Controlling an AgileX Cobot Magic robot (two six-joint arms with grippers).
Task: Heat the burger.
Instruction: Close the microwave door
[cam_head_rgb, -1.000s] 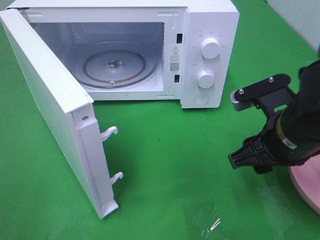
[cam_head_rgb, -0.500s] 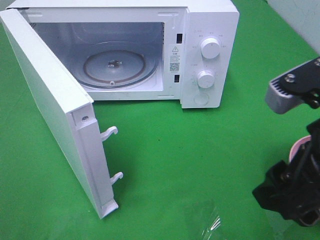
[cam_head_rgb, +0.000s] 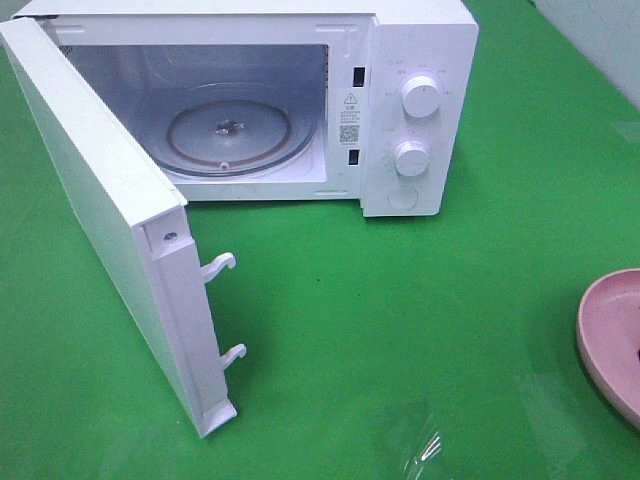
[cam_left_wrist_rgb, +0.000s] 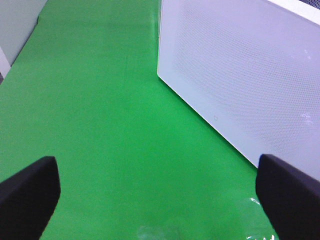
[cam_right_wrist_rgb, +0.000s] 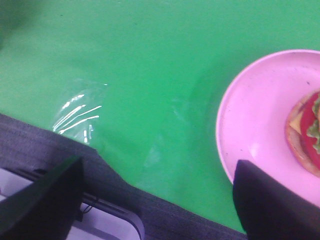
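On green cloth (cam_head_rgb: 400, 330): open microwave (cam_head_rgb: 400, 100), pink plate (cam_head_rgb: 610, 330) with burger (cam_right_wrist_rgb: 306, 131); both arms' fingers (cam_left_wrist_rgb: 30, 192) spread, empty.

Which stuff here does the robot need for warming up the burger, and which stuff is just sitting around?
Needed for the job:
- burger
- pink plate under it
- microwave, with its door open and glass turntable bare

Just there:
- green table cover
- clear plastic scrap on the cover
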